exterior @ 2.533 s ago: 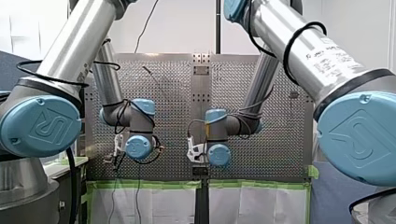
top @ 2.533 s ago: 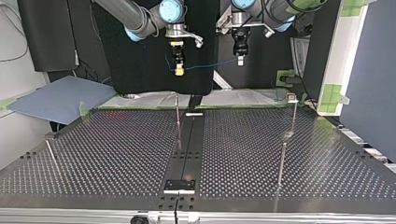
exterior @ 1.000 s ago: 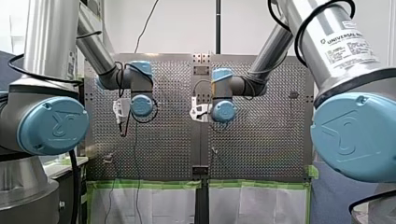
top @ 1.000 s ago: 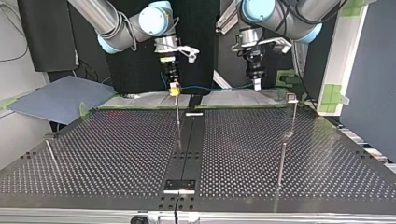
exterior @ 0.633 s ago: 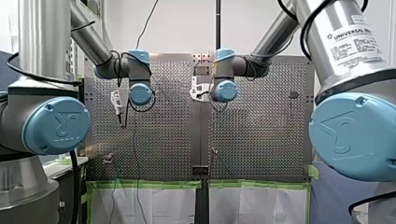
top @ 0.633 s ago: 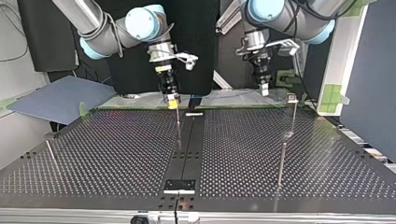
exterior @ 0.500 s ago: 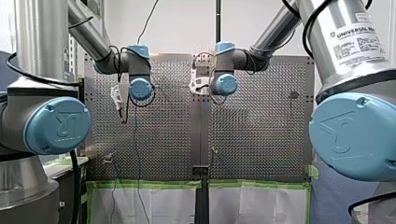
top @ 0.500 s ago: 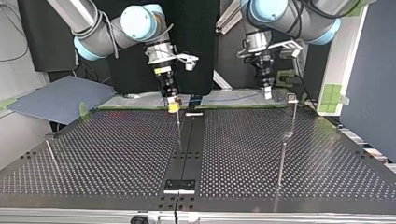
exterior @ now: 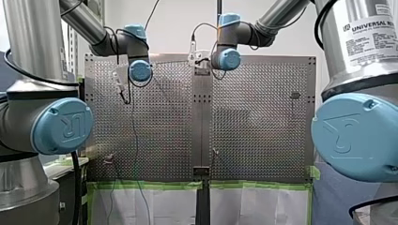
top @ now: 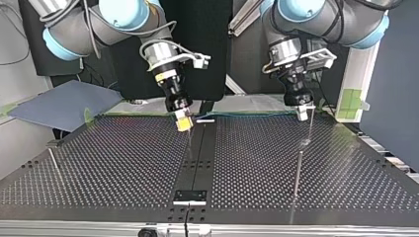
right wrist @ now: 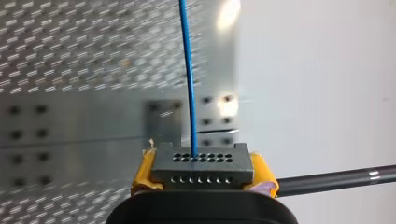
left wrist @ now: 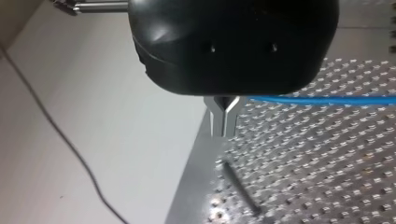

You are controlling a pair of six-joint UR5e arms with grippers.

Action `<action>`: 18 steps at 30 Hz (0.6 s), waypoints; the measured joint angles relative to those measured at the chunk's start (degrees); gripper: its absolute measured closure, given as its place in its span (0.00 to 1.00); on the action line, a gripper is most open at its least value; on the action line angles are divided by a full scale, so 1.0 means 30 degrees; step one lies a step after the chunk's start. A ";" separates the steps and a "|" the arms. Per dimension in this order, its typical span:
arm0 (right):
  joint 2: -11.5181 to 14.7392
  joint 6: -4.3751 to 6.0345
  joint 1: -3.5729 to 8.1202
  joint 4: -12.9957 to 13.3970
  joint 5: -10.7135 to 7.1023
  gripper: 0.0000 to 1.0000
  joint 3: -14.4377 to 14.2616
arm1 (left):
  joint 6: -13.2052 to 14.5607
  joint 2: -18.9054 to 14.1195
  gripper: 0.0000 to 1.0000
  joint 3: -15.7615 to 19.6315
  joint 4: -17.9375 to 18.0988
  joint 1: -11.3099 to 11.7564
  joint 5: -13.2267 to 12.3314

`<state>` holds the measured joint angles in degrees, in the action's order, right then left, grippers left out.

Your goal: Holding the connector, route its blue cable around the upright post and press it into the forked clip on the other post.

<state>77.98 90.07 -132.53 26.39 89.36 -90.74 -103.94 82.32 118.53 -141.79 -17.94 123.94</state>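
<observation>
Connector [right wrist: 203, 164] sits pinched in my right claw [right wrist: 203, 173] near the middle post [top: 189, 142], left claw [top: 301, 113] pinching the cable [right wrist: 188, 79] beside the clip post [top: 310, 126]. I'd keep it taut, centre it there, push straight down.

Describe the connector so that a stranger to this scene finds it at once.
In the top view, follow my right arm, at the left, down to my right gripper over the perforated table's far edge. Between its yellow pads sits the connector: a dark grey block with rows of small holes, the blue cable leaving it.
</observation>
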 joint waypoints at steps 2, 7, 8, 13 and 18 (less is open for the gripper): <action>0.0310 -0.0008 -0.0006 -0.0038 -0.0160 1.00 0.0176 | -0.0074 -0.0056 1.00 -0.0276 -0.0124 0.0202 -0.0020; 0.0707 -0.0016 -0.0055 -0.0355 -0.0654 1.00 0.0692 | -0.0313 -0.0256 1.00 -0.1078 -0.0672 0.0898 -0.0352; 0.0688 -0.0017 -0.0062 -0.0420 -0.0756 1.00 0.0790 | -0.0415 -0.0345 1.00 -0.1225 -0.0801 0.1038 -0.0469; 0.0176 -0.0029 -0.0115 -0.0955 -0.1010 1.00 0.1464 | -0.1161 -0.0779 1.00 -0.2058 -0.1484 0.1867 -0.1249; -0.0653 -0.0079 -0.0201 -0.1390 -0.1047 1.00 0.2306 | -0.1480 -0.0750 1.00 -0.2858 -0.1994 0.2662 -0.2039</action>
<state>76.02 89.83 -133.13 22.23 86.22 -83.82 -108.38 80.07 109.96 -147.77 -9.95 117.83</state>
